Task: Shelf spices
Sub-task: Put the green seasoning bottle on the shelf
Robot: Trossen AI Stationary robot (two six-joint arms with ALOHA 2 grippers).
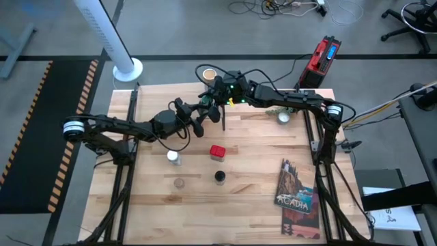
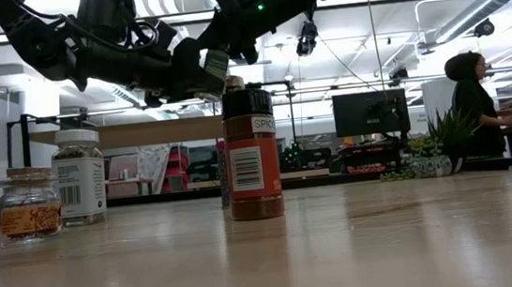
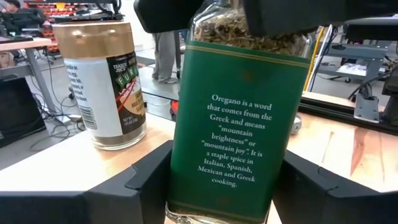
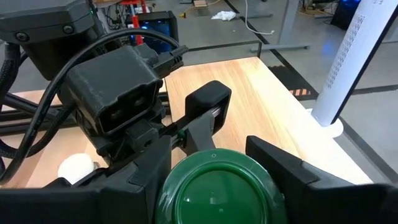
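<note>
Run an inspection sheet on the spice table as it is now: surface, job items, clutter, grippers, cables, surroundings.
Surface: wooden table, no spills seen.
Job's things: tan canister stands on the shelf; green-lidded jar is beside it, between both grippers; white-capped jar, red tin and dark-capped jar are on the table.
Clutter: small cork-topped jar, Acadia book, potted plant.
Grippers: left gripper clamps the jar's body; right gripper is at its lid.
Cables: black loops along the right arm; loose cords on the floor.
Surroundings: a person at a far desk.
</note>
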